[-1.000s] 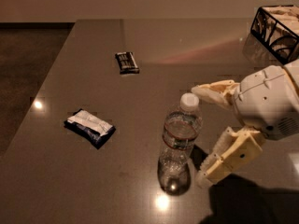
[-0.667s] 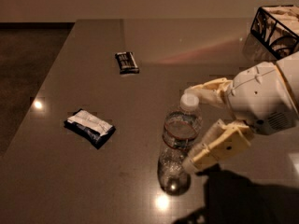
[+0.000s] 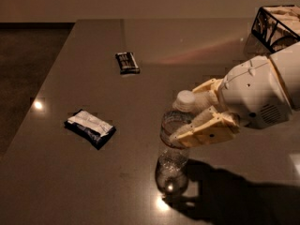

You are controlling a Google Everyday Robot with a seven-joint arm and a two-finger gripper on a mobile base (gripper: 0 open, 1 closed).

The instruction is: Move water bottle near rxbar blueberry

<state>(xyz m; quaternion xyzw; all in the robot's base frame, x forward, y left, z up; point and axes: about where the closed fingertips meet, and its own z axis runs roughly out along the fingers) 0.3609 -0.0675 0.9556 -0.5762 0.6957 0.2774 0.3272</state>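
Probably light, thin-walled, slick and tippy: best squeezing the water bottle [image 3: 171, 161] gently below its cap, right of the rxbar blueberry [image 3: 90, 128], gripper [image 3: 186, 114] there with fingers [image 3: 206, 128] apart astride it.

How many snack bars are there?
2. The dark blue, white-panelled flat wrapper lies front-left; the small black bar farther back. The gripper is at the clear plastic bottle.

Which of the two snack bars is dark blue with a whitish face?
The rxbar blueberry, front left; the black bar farther back is smaller. The gripper is at the water bottle, right of both.
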